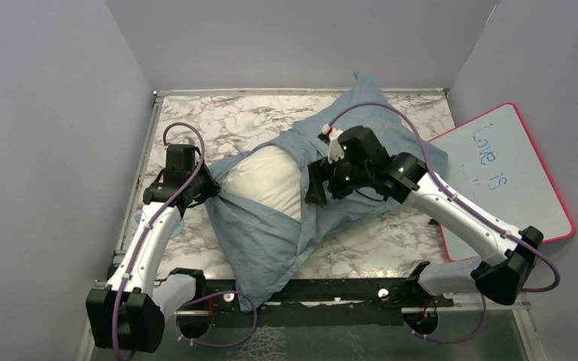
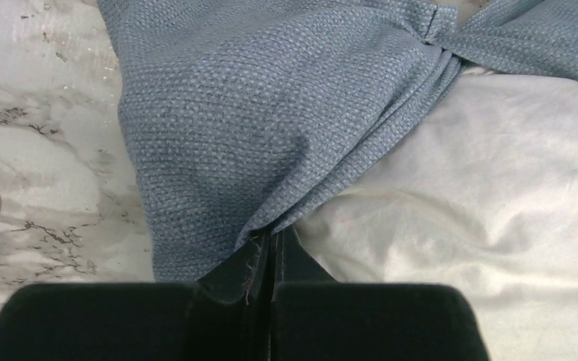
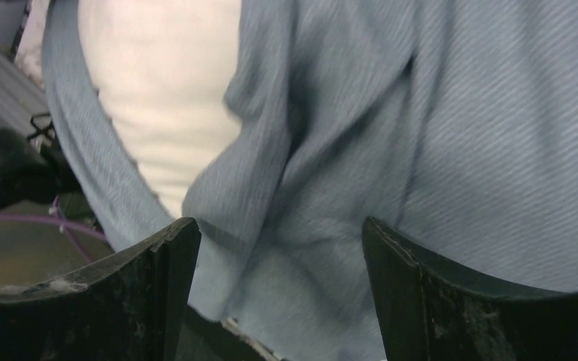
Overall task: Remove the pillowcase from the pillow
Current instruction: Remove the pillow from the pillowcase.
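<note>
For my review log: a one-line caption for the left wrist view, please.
Left gripper shut on an edge of the grey-blue woven cloth pillowcase, plump white pillow bared beside it.

Overhead view looks down from behind; both wrist views sit close, sharing the pillowcase (image 1: pixel 263 241).

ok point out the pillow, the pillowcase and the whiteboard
pillow (image 1: pixel 266 180), top view, exposed white middle
pillowcase (image 2: pixel 218 113), left wrist view, grey-blue face
whiteboard (image 1: pixel 508 177), top view, its writing surface

Even, diffuse overhead light; faint shadows on the grey-veined marble tabletop (image 1: pixel 218 120). Right wrist view blurred; left wrist view sharp on the grey-blue woven cloth pillowcase (image 2: pixel 218 113).
</note>
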Controlling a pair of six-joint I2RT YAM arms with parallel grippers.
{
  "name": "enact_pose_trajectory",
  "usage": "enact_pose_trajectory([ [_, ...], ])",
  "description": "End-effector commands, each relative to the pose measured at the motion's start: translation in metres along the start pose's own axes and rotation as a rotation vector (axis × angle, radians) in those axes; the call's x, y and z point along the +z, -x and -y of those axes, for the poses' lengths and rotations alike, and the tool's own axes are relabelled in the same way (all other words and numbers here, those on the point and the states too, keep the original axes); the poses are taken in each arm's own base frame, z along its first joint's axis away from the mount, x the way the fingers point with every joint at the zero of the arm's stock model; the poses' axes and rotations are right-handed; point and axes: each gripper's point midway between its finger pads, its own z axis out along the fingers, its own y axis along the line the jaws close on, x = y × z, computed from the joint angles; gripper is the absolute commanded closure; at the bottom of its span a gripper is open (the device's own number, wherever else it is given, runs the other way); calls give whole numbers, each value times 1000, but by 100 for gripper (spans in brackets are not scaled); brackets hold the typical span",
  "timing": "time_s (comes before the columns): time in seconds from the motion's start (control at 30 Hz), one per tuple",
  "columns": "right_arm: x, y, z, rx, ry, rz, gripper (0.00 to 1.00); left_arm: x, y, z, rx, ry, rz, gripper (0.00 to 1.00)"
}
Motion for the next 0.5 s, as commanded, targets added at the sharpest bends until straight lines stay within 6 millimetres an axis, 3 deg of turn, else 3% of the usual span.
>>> enact_pose_trajectory([
  [0.0, 9, -65, -27, 47, 90, -170, 15, -4, -2, -8, -58, 30, 15, 98],
  [0.07, 22, -72, -31, 82, 117, -172, 19, -7, 0, -4, -45, 9, 18, 86],
  [0.2, 46, -60, 10, 135, -124, -100, 45, -19, 0, 7, -8, -46, 5, 71],
  [0.23, 50, -52, 18, 134, -177, -74, 50, -22, -1, 9, 10, -62, 1, 63],
  [0.3, 58, -36, 18, 125, -187, -29, 74, -27, -5, 10, 46, -78, -12, 37],
  [0.33, 62, -27, 17, 117, -182, 0, 82, -29, -8, 9, 58, -77, -26, 31],
  [0.4, 72, -10, 19, 87, -192, 62, 86, -37, -13, 9, 71, -78, -49, 27],
  [0.47, 83, 2, 34, 43, -271, 98, 90, -48, -12, 13, 68, -94, -38, 22],
])
